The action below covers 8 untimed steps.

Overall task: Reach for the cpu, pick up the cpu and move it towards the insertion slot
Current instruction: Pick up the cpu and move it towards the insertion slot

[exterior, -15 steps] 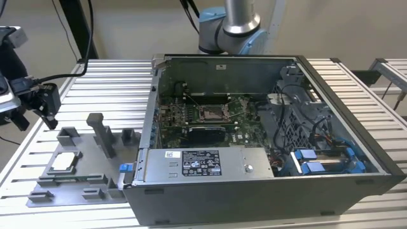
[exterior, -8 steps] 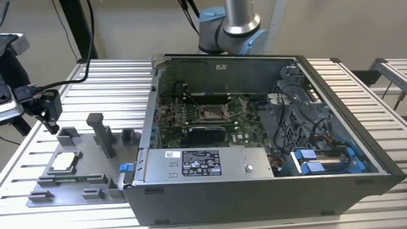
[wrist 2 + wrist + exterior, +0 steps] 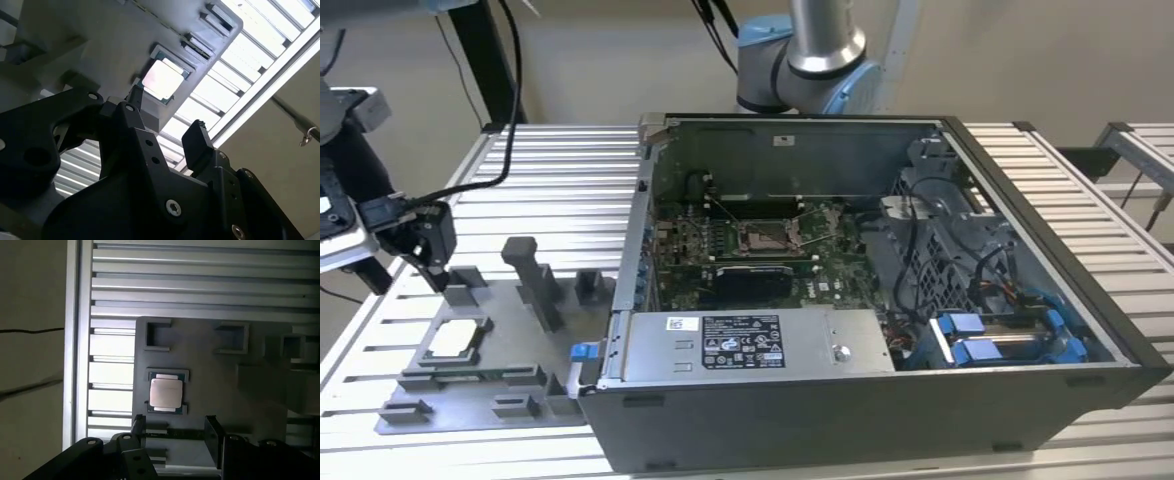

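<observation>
Two fingers (image 3: pixel 139 424) of the gripper (image 3: pixel 174 432) stand wide apart and hold nothing, poised over the grey fixture plate (image 3: pixel 210 375). One cpu (image 3: pixel 166 392), silvery top up, lies in its recess on that plate, just past the fingertips and untouched. One insertion slot (image 3: pixel 762 236) is well apart, on the green board inside the open computer case (image 3: pixel 881 410) on the slatted table (image 3: pixel 560 190).

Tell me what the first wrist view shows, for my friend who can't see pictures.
A small silvery cpu lies in its holder on a grey fixture plate, with the open black gripper close by and holding nothing. The plate rests on a pale slatted metal table.
</observation>
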### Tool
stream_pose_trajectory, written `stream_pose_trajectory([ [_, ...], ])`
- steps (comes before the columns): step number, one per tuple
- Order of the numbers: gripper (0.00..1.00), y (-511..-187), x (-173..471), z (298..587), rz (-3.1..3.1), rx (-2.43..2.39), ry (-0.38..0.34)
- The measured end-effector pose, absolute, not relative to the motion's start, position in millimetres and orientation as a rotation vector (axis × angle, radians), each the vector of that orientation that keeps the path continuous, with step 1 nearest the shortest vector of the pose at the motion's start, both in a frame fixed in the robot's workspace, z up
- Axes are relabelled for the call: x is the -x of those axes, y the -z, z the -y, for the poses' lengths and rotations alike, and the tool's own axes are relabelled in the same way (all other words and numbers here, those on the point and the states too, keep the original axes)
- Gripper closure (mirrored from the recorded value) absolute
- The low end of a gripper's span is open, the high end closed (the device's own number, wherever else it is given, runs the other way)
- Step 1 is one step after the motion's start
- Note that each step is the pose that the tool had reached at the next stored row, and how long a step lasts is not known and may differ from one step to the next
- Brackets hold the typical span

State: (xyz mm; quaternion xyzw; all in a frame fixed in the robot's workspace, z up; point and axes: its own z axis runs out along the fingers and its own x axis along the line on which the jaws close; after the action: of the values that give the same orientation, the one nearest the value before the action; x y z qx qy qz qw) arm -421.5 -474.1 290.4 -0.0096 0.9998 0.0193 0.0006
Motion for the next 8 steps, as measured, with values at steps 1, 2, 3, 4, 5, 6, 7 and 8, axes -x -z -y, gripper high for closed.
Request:
stream_pose_trajectory([
  [1,0.00,-288.7,421.7,474.1,-3.140,0.030,-0.061],
  [2,0.00,-286.9,421.9,474.1,-3.140,0.030,-0.061],
  [3,0.00,-285.1,422.1,474.1,-3.140,0.030,-0.061],
  [4,0.00,-283.3,422.4,474.1,-3.140,0.030,-0.061],
  [5,0.00,-281.4,422.6,474.0,-3.139,0.030,-0.061],
  [6,0.00,-279.6,422.8,474.0,-3.139,0.030,-0.061],
  [7,0.00,-277.8,422.9,474.0,-3.139,0.030,-0.061],
  [8,0.00,-275.9,423.1,474.0,-3.139,0.030,-0.061],
])
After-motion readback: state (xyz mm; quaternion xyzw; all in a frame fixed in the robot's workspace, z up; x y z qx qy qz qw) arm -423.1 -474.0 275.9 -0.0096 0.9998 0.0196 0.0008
